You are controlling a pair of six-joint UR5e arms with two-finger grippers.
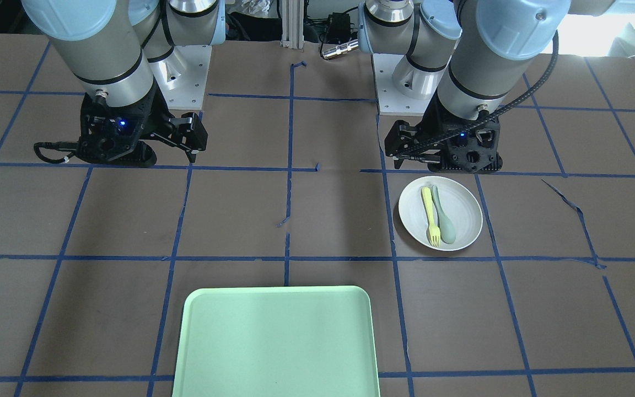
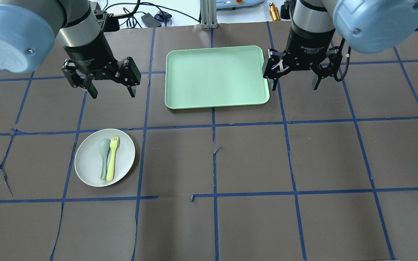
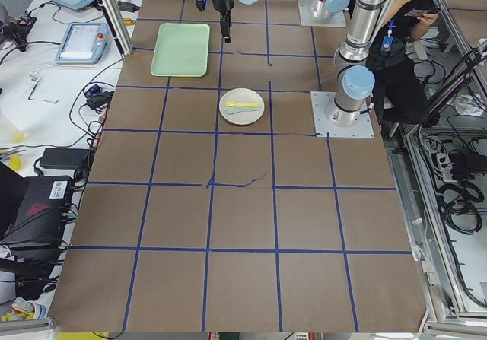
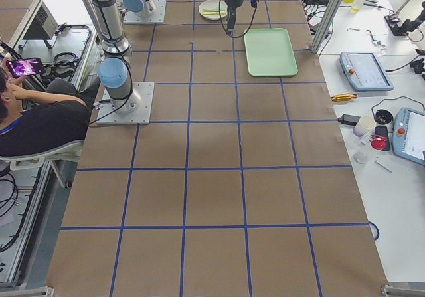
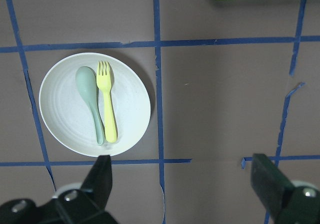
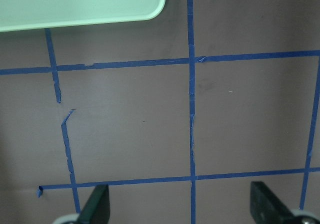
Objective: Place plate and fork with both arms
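Surface: table [image 2: 252, 159] under brown sheeting, gridded with blue tape [image 2: 292, 123] that is torn and lifted in places.
Left gripper [image 2: 113, 92]: raised above the table, fingers spread wide, holding nothing.
Right gripper [image 2: 294, 85]: also raised, fingers apart, empty.
Plate [image 2: 89, 159]: flat on the sheeting below the left gripper, off toward its left finger in the wrist view.
Fork [image 2: 112, 159]: on the plate, side by side with a grey-green spoon [image 2: 103, 156].
Mint-green tray [image 2: 216, 76]: ahead of both grippers, crosswise between them.
Room: side bench [image 4: 405, 197] with teach pendant [image 4: 362, 71]; seated operator [image 4: 40, 121] behind the robot bases.
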